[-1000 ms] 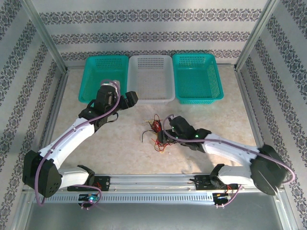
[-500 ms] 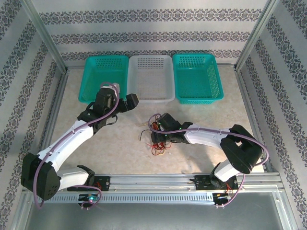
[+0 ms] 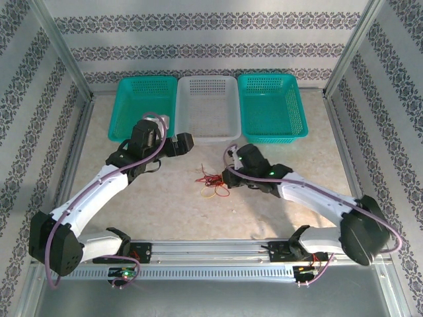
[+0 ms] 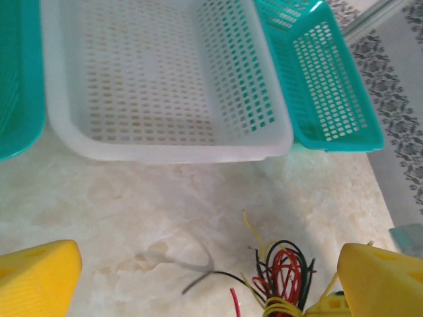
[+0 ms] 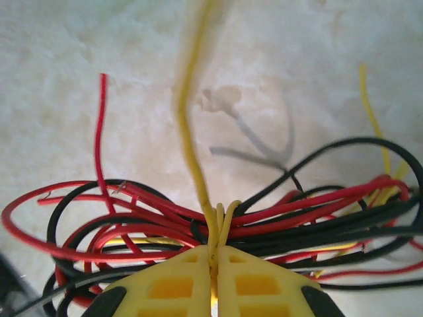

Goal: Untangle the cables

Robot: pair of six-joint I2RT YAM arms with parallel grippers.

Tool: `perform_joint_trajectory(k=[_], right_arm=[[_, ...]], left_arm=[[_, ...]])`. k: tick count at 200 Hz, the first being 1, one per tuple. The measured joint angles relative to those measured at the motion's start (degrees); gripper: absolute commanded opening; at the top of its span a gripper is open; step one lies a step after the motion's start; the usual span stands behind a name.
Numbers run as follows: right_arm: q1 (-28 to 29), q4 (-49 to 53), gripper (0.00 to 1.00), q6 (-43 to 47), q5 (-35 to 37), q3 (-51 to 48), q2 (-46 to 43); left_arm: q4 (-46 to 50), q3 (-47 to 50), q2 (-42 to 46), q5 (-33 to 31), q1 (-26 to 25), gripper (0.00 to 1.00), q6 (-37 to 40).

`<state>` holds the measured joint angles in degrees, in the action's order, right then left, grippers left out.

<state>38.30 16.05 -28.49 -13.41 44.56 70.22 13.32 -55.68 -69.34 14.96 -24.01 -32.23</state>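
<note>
The cables (image 3: 213,179) lie as a tangle of thin red, black and yellow wires mid-table. My right gripper (image 3: 229,176) sits at the tangle's right edge. In the right wrist view its yellow fingers (image 5: 172,284) are shut on a few yellow cables (image 5: 190,139), with red cables (image 5: 132,228) and black cables (image 5: 357,228) looping across just beyond the tips. My left gripper (image 3: 180,142) hangs open to the upper left of the tangle, apart from it. In the left wrist view its fingers (image 4: 36,277) stand wide, and the cables (image 4: 284,274) lie low between them.
Three baskets stand along the back: a teal one (image 3: 135,99) on the left, a white one (image 3: 228,105) in the middle, a teal one (image 3: 291,112) on the right. The white basket's front rim (image 4: 172,150) is just beyond my left gripper. Metal frame rails border the table.
My right gripper has shut on yellow cables in the tangle and drawn back to the right with them. The left gripper has opened a little wider and hardly moved.
</note>
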Motion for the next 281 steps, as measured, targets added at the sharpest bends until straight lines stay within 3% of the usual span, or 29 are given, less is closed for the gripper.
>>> perform_joint_trajectory(k=[33, 66, 109, 138, 155, 189, 198, 212, 222, 255, 281], right_arm=[[-6.8, 5.0, 0.04, 1.6, -7.9, 5.3, -6.8], [-12.4, 6.9, 0.03, 2.3, -15.9, 13.1, -8.2], [-11.7, 8.9, 0.06, 4.5, -18.5, 17.6, -5.5], [-7.2, 10.8, 0.14, 6.2, -12.2, 14.0, -0.7], [-5.5, 11.8, 0.25, 6.4, -7.4, 10.5, 2.4], [-3.5, 12.6, 0.55, 2.6, 2.5, 3.9, 5.1], [-2.2, 12.6, 0.8, 0.2, 4.8, 3.0, 5.1], [0.8, 12.3, 0.94, -2.9, 7.9, 2.2, 5.0], [3.4, 11.8, 0.98, -5.0, 10.0, 1.8, 5.0], [14.7, 11.4, 0.98, -14.4, 19.3, 1.6, 3.8], [17.5, 12.8, 0.99, -21.7, 24.0, 0.2, 0.9]], left_arm=[[0.0, -4.2, -0.8, 6.6, 1.2, 0.99, 2.3], [-3.1, -5.4, -3.6, 16.4, 3.5, 0.99, -0.3], [-5.1, -4.2, -4.9, 21.0, 3.5, 0.99, -2.5], [-4.6, -3.1, -4.0, 18.8, 3.5, 0.99, -2.4], [-3.8, -2.2, -3.2, 16.3, 3.5, 0.99, -2.4], [-3.0, 1.6, -0.5, 11.0, 3.5, 0.99, -2.6], [-3.0, 2.5, 0.1, 9.7, 3.5, 0.99, -2.8], [-3.0, 3.6, 0.7, 8.2, 3.5, 0.99, -3.2], [-3.0, 4.2, 0.9, 7.3, 3.5, 0.99, -3.5], [-2.8, 4.5, 1.0, 5.8, 3.5, 0.99, -3.6], [-2.2, 4.1, 1.0, 5.7, 3.5, 0.99, -3.2]])
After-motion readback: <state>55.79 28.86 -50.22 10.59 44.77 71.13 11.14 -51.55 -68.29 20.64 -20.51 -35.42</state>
